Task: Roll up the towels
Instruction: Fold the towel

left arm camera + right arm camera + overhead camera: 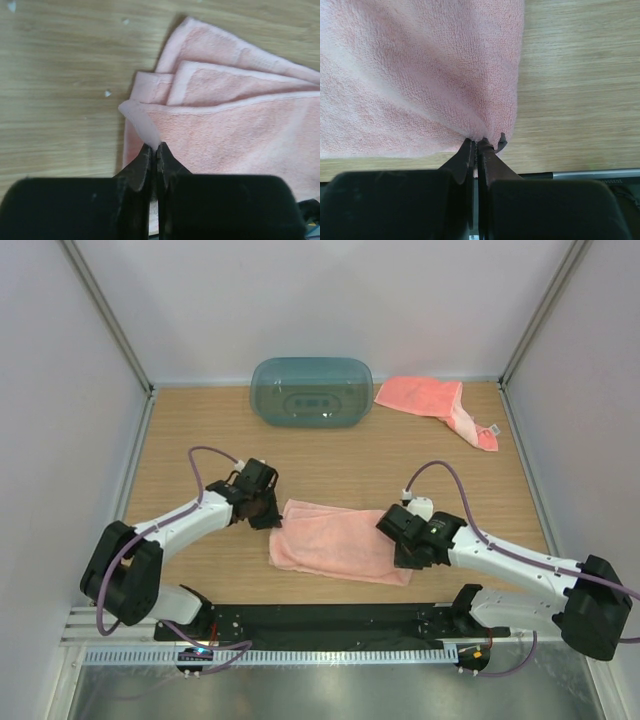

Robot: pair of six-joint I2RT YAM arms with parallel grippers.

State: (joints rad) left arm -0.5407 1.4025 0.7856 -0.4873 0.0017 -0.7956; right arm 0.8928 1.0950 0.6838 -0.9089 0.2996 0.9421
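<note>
Roll step on the near towel [340,542], start of the roll as I judge it: the cloth lies folded into a flat strip mid-table between the two arms, with no turn wound into it yet. Left claw [154,149]: jaws pressed together, a thin peak of the towel's left-end corner pulled up into the tips, so I read it as clamped on that corner. Layered folded edges are visible just beyond it. Right claw [476,144]: jaws together, terry puckered into the tips at the towel's near right corner, clamped on cloth; a small dark tab sticks out beside the tips, and I can't tell what it is. Far towel [430,400] lies crumpled in the back right corner, just beside the teal tub [310,390], untouched. Next move, my judgement: lift the pinched edge slightly and carry it over the strip, both hands level so the first turn lands tight and straight; a thin pinch could slip.
</note>
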